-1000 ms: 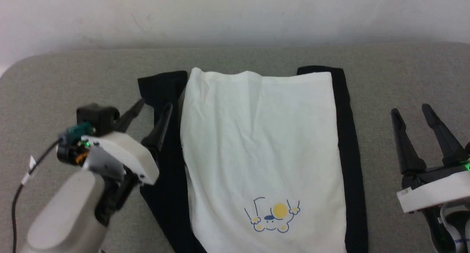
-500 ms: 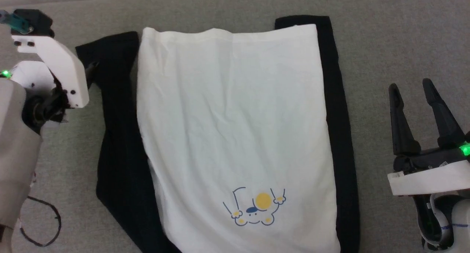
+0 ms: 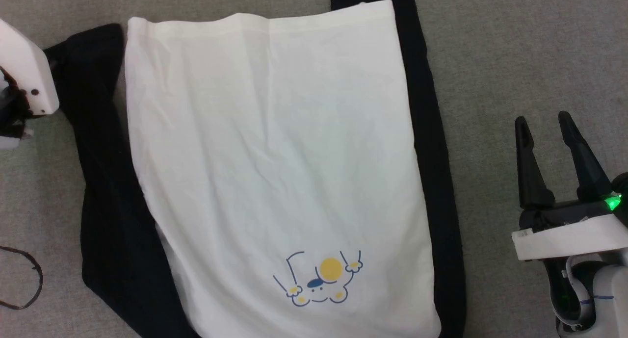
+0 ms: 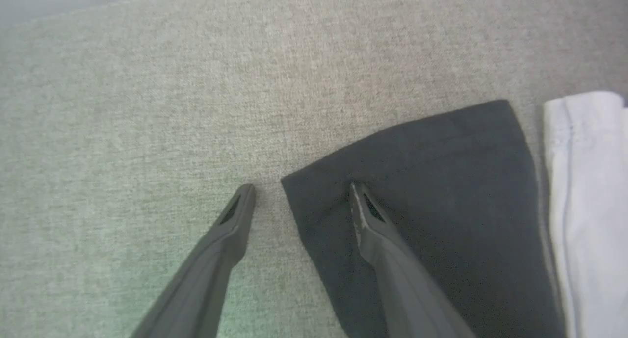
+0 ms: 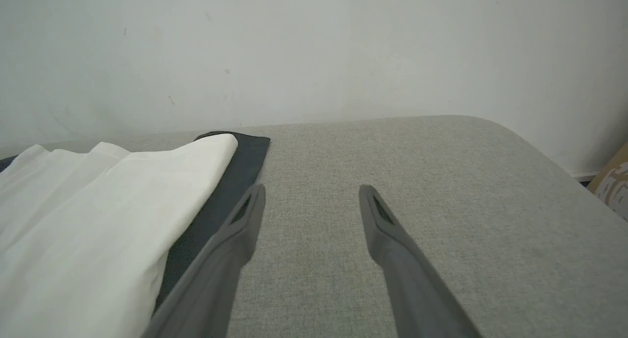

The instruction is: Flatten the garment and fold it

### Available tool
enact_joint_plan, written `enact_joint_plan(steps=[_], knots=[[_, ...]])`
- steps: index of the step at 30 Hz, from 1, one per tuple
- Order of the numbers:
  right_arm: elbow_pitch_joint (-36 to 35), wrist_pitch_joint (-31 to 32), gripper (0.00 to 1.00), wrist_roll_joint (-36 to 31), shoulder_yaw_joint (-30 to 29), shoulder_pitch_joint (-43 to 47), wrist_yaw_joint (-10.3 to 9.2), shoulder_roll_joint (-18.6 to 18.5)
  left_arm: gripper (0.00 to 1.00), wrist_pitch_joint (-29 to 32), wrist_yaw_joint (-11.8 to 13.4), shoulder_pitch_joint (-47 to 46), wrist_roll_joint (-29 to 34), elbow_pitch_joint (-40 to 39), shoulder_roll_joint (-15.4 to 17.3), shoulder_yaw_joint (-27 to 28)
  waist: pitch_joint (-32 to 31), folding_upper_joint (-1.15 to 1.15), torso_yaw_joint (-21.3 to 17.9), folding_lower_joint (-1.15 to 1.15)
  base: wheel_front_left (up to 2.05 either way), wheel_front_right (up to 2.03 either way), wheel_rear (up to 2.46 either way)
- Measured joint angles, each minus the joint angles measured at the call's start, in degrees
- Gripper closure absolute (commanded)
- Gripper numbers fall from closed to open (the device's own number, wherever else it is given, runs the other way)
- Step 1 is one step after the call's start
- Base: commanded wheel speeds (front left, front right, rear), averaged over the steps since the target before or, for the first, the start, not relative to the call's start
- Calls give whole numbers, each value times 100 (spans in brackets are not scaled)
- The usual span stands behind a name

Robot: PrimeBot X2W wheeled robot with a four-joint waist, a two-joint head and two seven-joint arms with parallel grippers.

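On nubby grey upholstery (image 3: pixel 490 43): soft, faintly creased garment (image 3: pixel 274 151).

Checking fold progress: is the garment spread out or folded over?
Spread: the garment lies flat on the grey surface, white body at full length, a black sleeve along each side.

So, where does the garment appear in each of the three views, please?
Head view: the garment lies across the middle, its white body between black sleeves.
Left wrist view: at the right, a black sleeve end with one finger of the open left end effector over it; the white hem is at the right edge.
Right wrist view: at the lower left, white cloth over a black sleeve.
Shared landmark: the grey fabric surface under it.
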Motion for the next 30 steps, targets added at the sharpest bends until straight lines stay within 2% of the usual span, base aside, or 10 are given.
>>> enact_joint_plan(steps=[1, 2, 5, 7, 16, 22, 30], knots=[[11, -1, 0, -2, -8, -1, 0, 3, 46, 68, -58, -21, -8, 14, 0, -8, 16, 0, -8, 0, 0, 0, 0], [20, -1, 0, -3, -21, -2, 0, 9, 100, 138, -123, -44, -20, 23, 4, -10, 24, 0, -8, 0, 0, 0, 0], [60, -1, 0, -42, -86, -6, 0, 18, 100, 218, -203, -92, -118, 53, -23, -2, 9, 0, 26, 0, 0, 0, 0], [110, 2, 0, -56, -127, -12, 0, 19, 100, 11, -187, -61, -119, 113, -93, -5, -43, 0, 51, 1, 0, 0, 0], [369, 32, 0, -138, -327, 35, 0, 14, 100, -1448, -185, 506, -122, 224, -176, 155, -626, 0, 173, 1, 0, 0, 0], [506, 154, 0, -143, -502, 341, 0, 18, 100, -2168, -199, 790, -120, -347, -263, 225, -1222, 0, 305, 0, 0, 0, 0], [525, 315, 0, -142, -647, 653, 0, 70, 100, -2361, 343, 1371, -124, -1997, -850, 77, -1973, 0, 551, -1, 0, 0, 0]])
